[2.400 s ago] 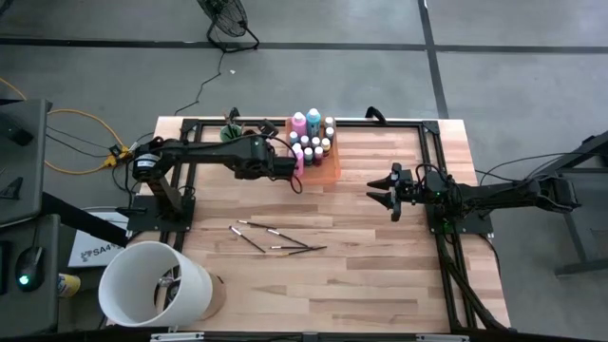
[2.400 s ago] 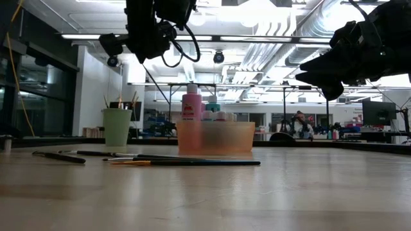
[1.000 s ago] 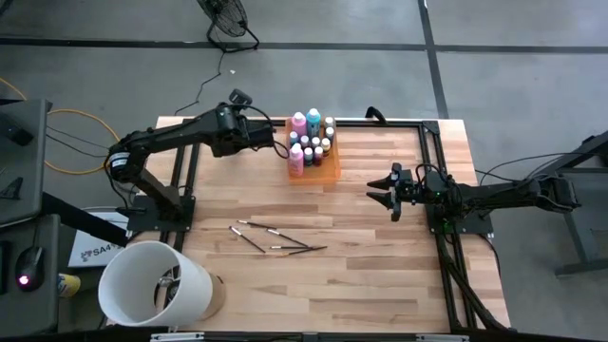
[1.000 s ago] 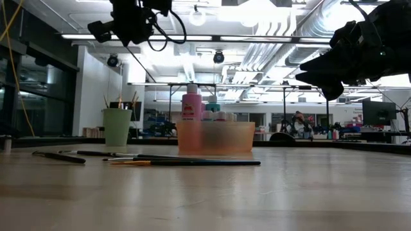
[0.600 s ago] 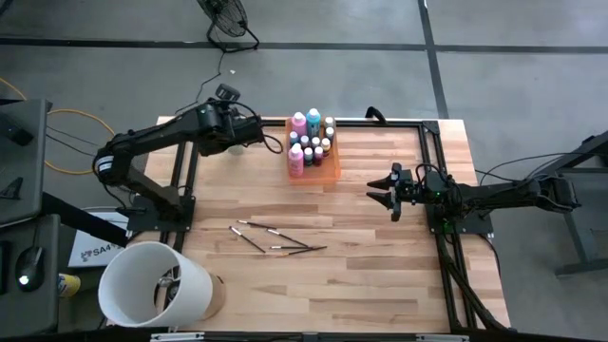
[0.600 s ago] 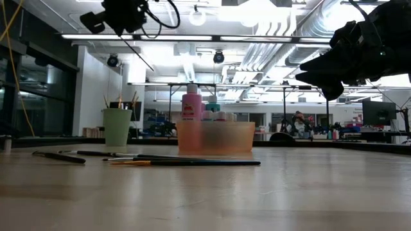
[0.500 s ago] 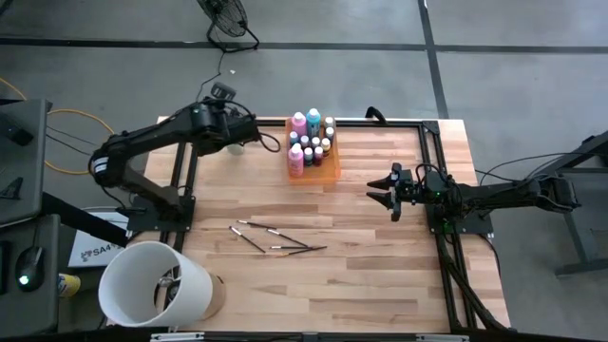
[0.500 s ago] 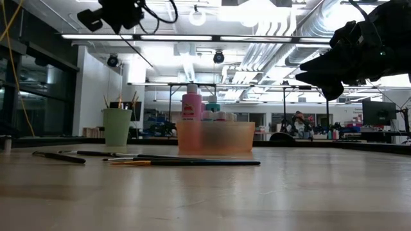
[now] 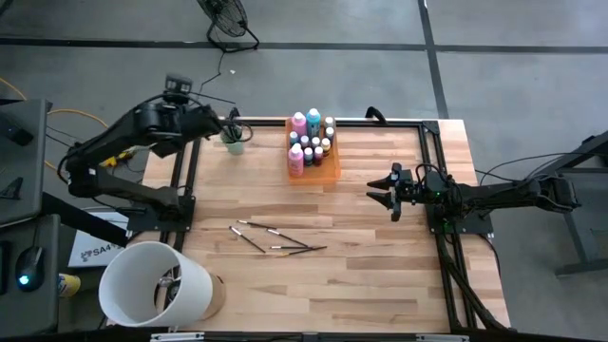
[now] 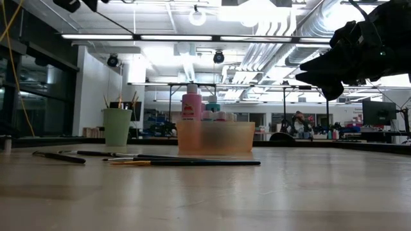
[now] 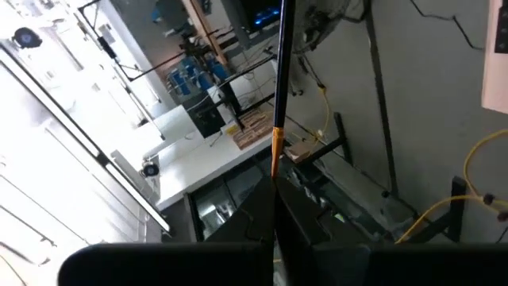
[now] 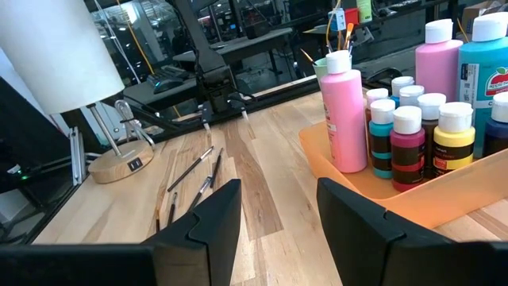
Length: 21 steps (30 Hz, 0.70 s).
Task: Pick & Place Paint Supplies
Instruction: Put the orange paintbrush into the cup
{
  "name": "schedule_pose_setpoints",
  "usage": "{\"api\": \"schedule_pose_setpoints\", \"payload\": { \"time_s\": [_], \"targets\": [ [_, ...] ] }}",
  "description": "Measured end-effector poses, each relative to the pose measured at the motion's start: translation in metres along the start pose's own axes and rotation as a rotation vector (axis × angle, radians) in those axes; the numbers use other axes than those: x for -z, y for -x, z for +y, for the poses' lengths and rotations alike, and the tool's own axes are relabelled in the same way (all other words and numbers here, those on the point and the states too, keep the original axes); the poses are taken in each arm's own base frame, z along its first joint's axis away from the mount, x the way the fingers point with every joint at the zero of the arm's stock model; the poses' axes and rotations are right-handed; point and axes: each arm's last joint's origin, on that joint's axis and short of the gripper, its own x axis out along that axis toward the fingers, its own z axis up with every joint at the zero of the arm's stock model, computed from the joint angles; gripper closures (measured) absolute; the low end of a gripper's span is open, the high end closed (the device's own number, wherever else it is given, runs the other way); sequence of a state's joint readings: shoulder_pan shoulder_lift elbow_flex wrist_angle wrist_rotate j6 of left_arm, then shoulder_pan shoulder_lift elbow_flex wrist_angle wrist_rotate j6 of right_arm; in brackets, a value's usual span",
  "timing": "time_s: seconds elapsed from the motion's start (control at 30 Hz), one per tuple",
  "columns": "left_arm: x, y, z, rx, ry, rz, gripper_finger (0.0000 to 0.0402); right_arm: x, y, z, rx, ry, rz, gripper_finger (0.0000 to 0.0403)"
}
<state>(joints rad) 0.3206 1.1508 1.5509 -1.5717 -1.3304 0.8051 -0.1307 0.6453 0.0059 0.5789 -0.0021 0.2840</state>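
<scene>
Brush (image 11: 279,87) pinched in left hand (image 11: 274,208), right hand (image 12: 274,208) spread, bottle (image 12: 486,75) label seemingly unreadable

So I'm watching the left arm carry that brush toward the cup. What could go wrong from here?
The left gripper pinches the brush near one end, so the long handle could swing or slip on the way. The green cup already holds brushes and stands near the table edge; a misaimed drop could miss it or tip it.
</scene>
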Motion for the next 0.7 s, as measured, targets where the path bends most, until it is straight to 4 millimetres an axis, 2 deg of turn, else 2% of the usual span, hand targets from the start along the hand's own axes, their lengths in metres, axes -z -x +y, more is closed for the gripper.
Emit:
{"api": "schedule_pose_setpoints", "payload": {
  "time_s": [0.1, 0.2, 0.43, 0.7],
  "targets": [
    [0.01, 0.001, -0.002, 0.001, 0.027, -0.008, 0.0401, 0.0, 0.0, 0.0, 0.0, 0.0, 0.0, 0.0243],
    [0.009, -0.005, -0.009, 0.031, -0.008, 0.02, 0.0401, 0.0, 0.0, 0.0, 0.0, 0.0, 0.0, 0.0243],
    [-0.01, -0.034, -0.037, 0.137, -0.161, 0.155, 0.0401, 0.0, 0.0, 0.0, 0.0, 0.0, -0.001, 0.0243],
    [-0.035, -0.049, -0.051, 0.171, -0.302, 0.188, 0.0401, 0.0, 0.0, 0.0, 0.0, 0.0, 0.0, 0.0243]
  ]
}}
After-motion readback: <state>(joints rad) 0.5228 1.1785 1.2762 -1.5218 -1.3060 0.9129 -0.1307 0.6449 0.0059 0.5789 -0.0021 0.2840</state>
